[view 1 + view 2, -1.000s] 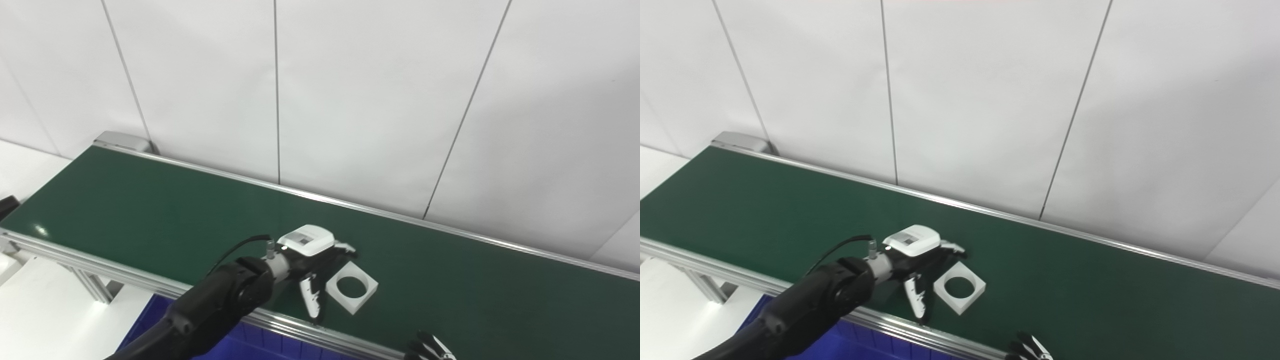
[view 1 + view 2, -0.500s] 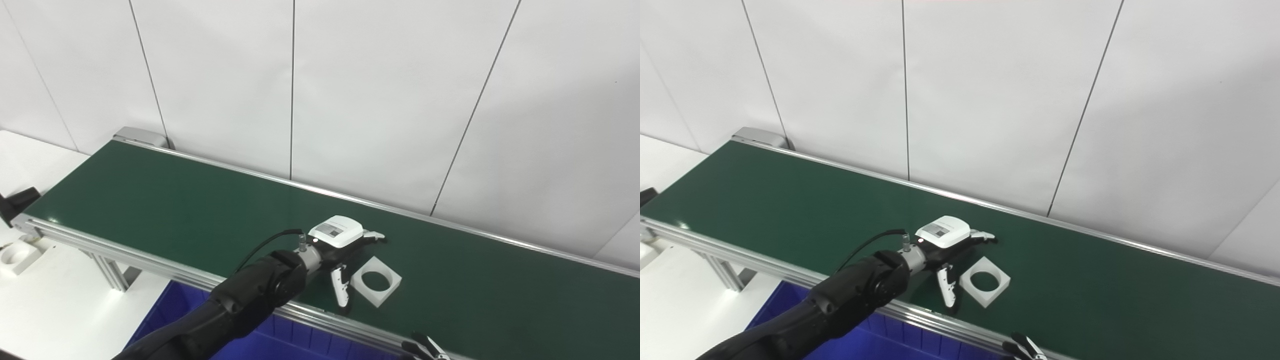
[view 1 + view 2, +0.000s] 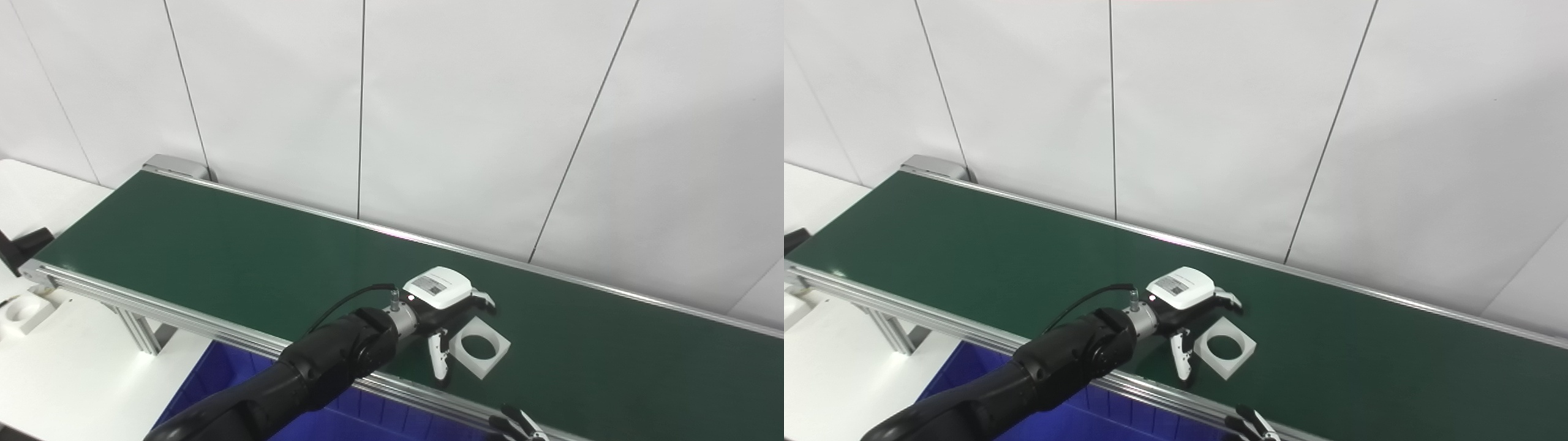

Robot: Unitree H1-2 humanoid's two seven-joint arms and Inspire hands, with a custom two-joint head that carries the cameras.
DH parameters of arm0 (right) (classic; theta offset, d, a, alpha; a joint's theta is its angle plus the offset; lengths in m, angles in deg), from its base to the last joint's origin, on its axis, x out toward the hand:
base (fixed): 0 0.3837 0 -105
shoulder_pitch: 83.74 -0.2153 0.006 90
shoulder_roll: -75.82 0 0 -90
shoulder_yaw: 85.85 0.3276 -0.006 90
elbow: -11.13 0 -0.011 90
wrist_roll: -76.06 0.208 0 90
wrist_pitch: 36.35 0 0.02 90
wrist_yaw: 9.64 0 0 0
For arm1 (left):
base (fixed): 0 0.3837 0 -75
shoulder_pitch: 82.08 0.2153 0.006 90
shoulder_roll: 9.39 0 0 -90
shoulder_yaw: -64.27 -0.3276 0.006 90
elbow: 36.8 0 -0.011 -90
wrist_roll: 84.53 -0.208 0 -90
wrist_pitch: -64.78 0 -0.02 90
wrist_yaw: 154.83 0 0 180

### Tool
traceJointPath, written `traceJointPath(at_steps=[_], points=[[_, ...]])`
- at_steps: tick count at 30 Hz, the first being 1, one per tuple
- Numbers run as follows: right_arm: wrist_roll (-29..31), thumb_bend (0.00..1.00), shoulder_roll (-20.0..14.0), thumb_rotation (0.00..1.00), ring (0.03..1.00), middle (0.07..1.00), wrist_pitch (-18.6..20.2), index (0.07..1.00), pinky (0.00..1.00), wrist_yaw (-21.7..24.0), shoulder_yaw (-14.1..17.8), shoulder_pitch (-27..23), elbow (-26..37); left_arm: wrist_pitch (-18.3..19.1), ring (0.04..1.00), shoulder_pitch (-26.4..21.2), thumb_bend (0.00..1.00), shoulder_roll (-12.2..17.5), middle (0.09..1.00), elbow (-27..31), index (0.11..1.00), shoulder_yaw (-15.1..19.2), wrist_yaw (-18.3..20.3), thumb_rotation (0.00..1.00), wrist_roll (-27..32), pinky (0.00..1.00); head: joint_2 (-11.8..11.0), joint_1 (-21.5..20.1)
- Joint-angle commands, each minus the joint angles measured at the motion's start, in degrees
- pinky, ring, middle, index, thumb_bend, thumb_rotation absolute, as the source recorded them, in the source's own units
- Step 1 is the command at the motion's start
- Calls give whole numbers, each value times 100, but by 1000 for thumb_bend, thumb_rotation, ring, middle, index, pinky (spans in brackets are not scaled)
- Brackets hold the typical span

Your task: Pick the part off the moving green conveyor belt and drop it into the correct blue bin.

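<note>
A white square part with a round hole (image 3: 483, 348) lies flat on the green conveyor belt (image 3: 245, 269), near its front rail. My left hand (image 3: 450, 312) hovers just left of and over the part, fingers spread around its left corner; it also shows in the right eye view (image 3: 1193, 312). It is open and holds nothing. The thumb (image 3: 438, 363) points down beside the part's near-left edge. Only the fingertips of my right hand (image 3: 517, 424) show at the bottom edge, below the rail.
A blue bin (image 3: 202, 392) sits under the belt's front rail at bottom left. A white table (image 3: 67, 367) stands at left with a white ring-shaped part (image 3: 21, 311) on it. A white panelled wall runs behind the belt.
The camera view has shifted. The part has travelled right along the belt and my left hand has followed it, staying open beside it.
</note>
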Motion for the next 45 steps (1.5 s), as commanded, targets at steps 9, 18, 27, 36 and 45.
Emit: traceJointPath(at_steps=[9, 18, 27, 36, 45], points=[[-2, 514, 131, 483, 722, 771, -128, 828, 607, -38, -22, -36, 108, -378, 512, 282, 521, -121, 451, -460, 499, -612, 245, 0, -329, 571, 14, -154], [-84, 530, 198, 511, 722, 771, -189, 830, 606, -102, -43, -40, 73, -479, 529, 300, 521, 10, 462, -381, 498, -776, 370, 0, -270, 597, 37, -247], [-75, 529, 222, 503, 716, 766, -232, 826, 599, -119, -25, -52, 44, -391, 580, 346, 520, 140, 489, 0, 490, -579, 509, 0, -32, 661, 46, -242], [-59, 522, 177, 500, 712, 767, -282, 828, 596, -104, 0, -78, -7, 554, 527, 635, 522, 697, 468, 2374, 492, 267, 1305, 0, 241, 625, 54, -196], [-59, 514, 150, 485, 710, 764, -224, 828, 596, -97, 14, -89, 26, 846, 579, 946, 524, 1052, 493, 3883, 483, 1167, 1973, 0, 470, 696, 78, -189]])
